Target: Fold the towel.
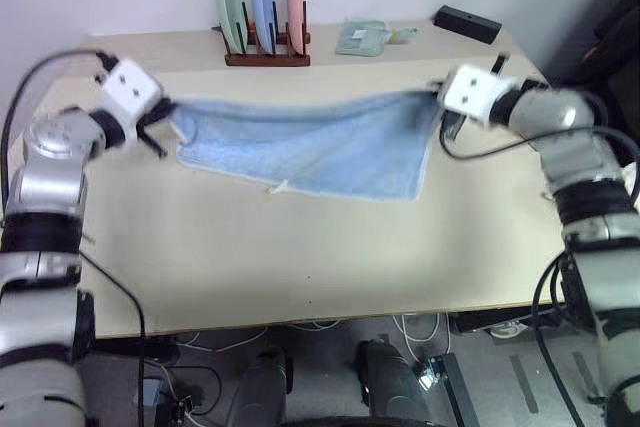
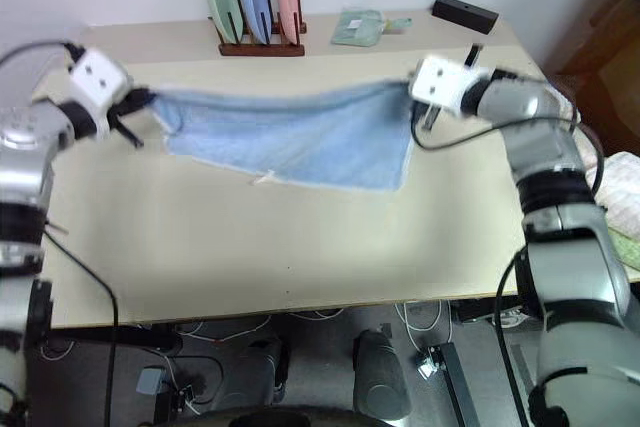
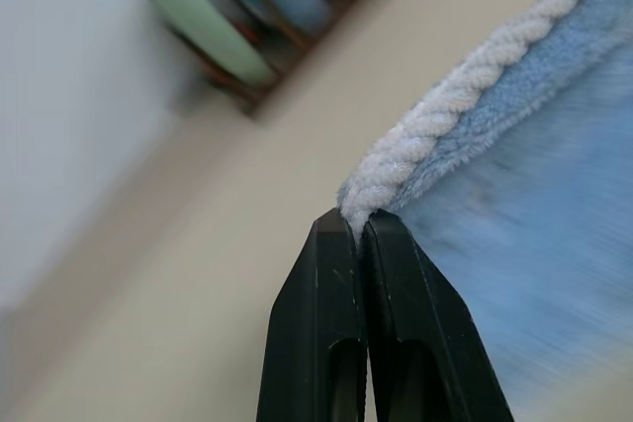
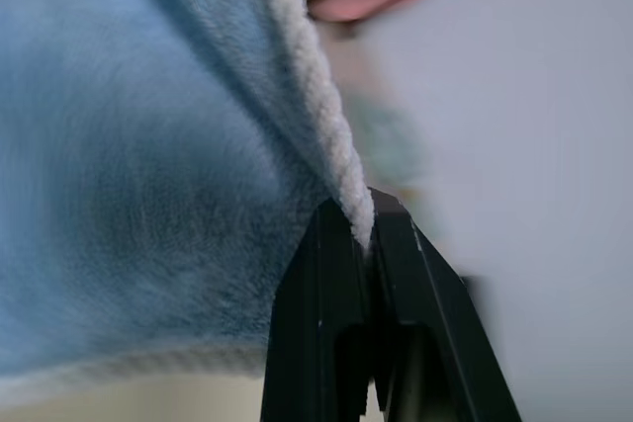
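The left gripper point(image 3: 361, 229) is clamped on one corner of the towel point(image 1: 320, 147) by its whitish edging, and the right gripper point(image 4: 366, 219) pinches the opposite corner likewise. The towel hangs stretched between them above the table point(image 1: 300, 257), its lower edge seemingly brushing the top.

To fold cleanly, I'd keep both corners level and taut, carry them together over the far edge, and lower evenly.

Counted: one towel, two grippers, three plates point(image 1: 260, 2) in one rack point(image 1: 266, 55), one small green packet point(image 1: 362, 37), one black box point(image 1: 467, 23).
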Motion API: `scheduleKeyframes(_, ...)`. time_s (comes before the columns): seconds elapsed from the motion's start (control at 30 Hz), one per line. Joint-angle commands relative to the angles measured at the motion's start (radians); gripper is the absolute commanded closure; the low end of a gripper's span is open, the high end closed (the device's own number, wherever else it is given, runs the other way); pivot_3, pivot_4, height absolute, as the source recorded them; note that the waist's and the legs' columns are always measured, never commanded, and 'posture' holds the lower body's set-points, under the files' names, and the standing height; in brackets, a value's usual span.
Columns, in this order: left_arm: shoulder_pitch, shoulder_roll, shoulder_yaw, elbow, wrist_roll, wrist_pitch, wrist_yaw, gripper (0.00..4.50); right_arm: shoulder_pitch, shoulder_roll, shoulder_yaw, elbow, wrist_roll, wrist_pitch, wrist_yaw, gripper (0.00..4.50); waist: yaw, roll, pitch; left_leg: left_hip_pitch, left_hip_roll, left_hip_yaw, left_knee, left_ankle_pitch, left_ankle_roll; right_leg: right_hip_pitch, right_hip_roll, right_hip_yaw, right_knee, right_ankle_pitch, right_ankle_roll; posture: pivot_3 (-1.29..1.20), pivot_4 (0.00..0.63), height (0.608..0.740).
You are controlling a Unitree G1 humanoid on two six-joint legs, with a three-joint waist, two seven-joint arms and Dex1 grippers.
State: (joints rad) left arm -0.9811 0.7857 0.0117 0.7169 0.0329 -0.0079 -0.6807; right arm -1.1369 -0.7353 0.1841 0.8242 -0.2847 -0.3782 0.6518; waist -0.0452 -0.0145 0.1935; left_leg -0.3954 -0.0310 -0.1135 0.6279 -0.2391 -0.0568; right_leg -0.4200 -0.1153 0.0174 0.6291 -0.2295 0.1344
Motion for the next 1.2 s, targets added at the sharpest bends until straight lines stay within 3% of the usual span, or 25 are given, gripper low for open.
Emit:
scheduleKeyframes(0.03,-0.185,0.007,0.018,0.158,0.039,-0.117,0.104,4.44,-0.148,-0.038,-0.022,0.058,-0.036,-0.054,-0.082,4.5,-0.003,0.0,0.0,-0.002,0.0,0.0,0.0,0.0,0.0,-0.003,0.0,0.0,0.0,0.0,0.0,0.0,0.15,0.74)
scheduleKeyframes(0.13,-0.256,0.036,0.035,0.225,0.027,-0.17,0.082,4.44,-0.183,-0.061,-0.046,0.007,0.012,-0.067,-0.021,4.5,-0.011,0.0,0.0,-0.012,0.0,0.0,0.001,0.003,-0.004,-0.012,0.0,0.0,0.001,0.0,0.0,0.0,0.15,0.74)
scheduleKeyframes(0.23,-0.187,0.077,0.051,0.185,-0.022,-0.183,-0.046,4.44,-0.094,-0.086,-0.074,-0.129,0.105,-0.028,0.107,4.5,-0.025,0.0,0.0,-0.012,-0.001,0.001,-0.001,0.002,-0.004,-0.012,-0.001,0.0,0.001,-0.001,0.001,0.0,0.15,0.74)
scheduleKeyframes(0.37,0.072,0.146,0.094,-0.015,-0.127,-0.089,-0.243,4.44,0.181,-0.154,-0.114,-0.457,0.267,0.155,0.308,4.5,-0.029,0.001,0.0,-0.012,0.0,0.001,0.0,0.0,0.0,-0.011,-0.001,0.0,0.002,-0.001,0.002,0.0,0.15,0.74)
scheduleKeyframes(0.57,0.589,0.248,0.189,-0.495,-0.274,0.194,-0.402,4.44,0.613,-0.256,-0.199,-0.845,0.433,0.457,0.434,4.5,-0.021,0.001,0.001,-0.013,0.0,0.001,0.003,0.0,0.0,-0.012,-0.002,0.001,0.003,-0.001,0.001,0.0,0.15,0.74)
scheduleKeyframes(0.7,0.896,0.322,0.32,-0.784,-0.376,0.419,-0.468,4.44,0.879,-0.344,-0.308,-1.038,0.56,0.642,0.514,4.5,-0.008,0.001,0.001,-0.011,0.0,0.001,0.003,-0.001,0.001,-0.01,-0.002,0.001,0.003,-0.001,0.001,0.0,0.15,0.74)
scheduleKeyframes(0.87,1.117,0.359,0.458,-0.949,-0.431,0.556,-0.526,4.44,1.06,-0.413,-0.42,-1.136,0.64,0.744,0.581,4.5,0.005,0.001,0.0,-0.007,0.001,0.002,0.003,-0.001,0.001,-0.005,-0.001,0.001,0.001,-0.003,-0.003,0.0,0.15,0.74)
scheduleKeyframes(1.03,1.048,0.347,0.391,-0.903,-0.404,0.52,-0.468,4.44,0.996,-0.389,-0.367,-1.065,0.594,0.697,0.538,4.5,0.008,0.0,0.0,0.0,0.001,0.003,0.003,-0.001,0.001,0.002,-0.001,0.001,0.001,-0.004,-0.005,0.0,0.15,0.74)
scheduleKeyframes(1.2,0.717,0.253,0.151,-0.663,-0.293,0.399,-0.404,4.44,0.809,-0.307,-0.229,-0.872,0.478,0.591,0.472,4.5,0.011,0.0,0.0,0.003,0.001,0.003,0.003,-0.001,0.001,0.005,-0.001,0.001,0.0,-0.003,-0.003,0.0,0.15,0.74)
